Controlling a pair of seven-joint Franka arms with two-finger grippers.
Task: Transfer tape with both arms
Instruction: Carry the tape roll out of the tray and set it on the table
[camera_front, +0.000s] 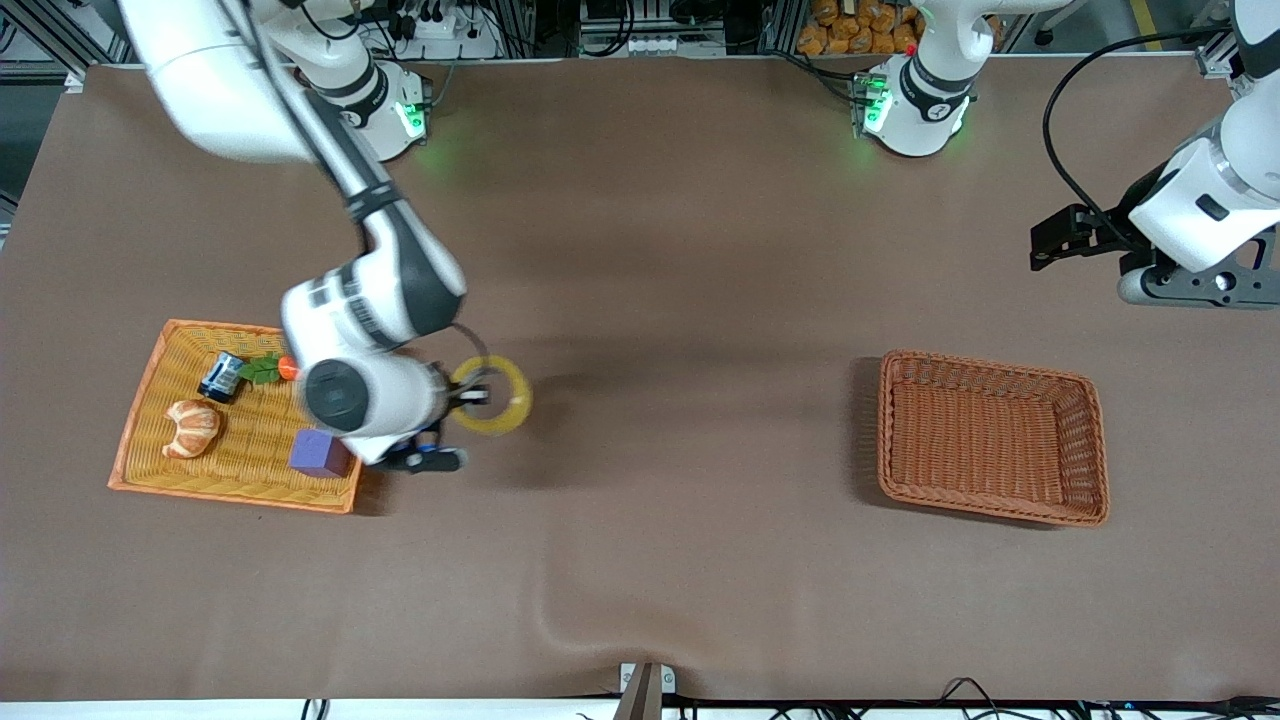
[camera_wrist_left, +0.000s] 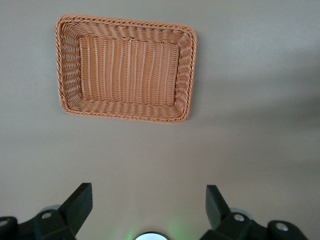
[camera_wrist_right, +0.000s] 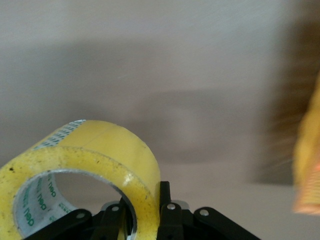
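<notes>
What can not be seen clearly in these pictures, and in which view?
- Right gripper: in the front view the arm's own wrist covers most of it; it grips the tape through the ring's wall.
- Tape: the right wrist view's edge cuts off its lower part.
- Flat tray: only a blurred strip in the right wrist view.
- Small can in the tray: label too small to read.

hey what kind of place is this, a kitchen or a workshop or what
Likely a robotics lab: two white arms bolted to a brown-covered table, right gripper holding tape, left gripper waiting above, and cables along the edges.
</notes>
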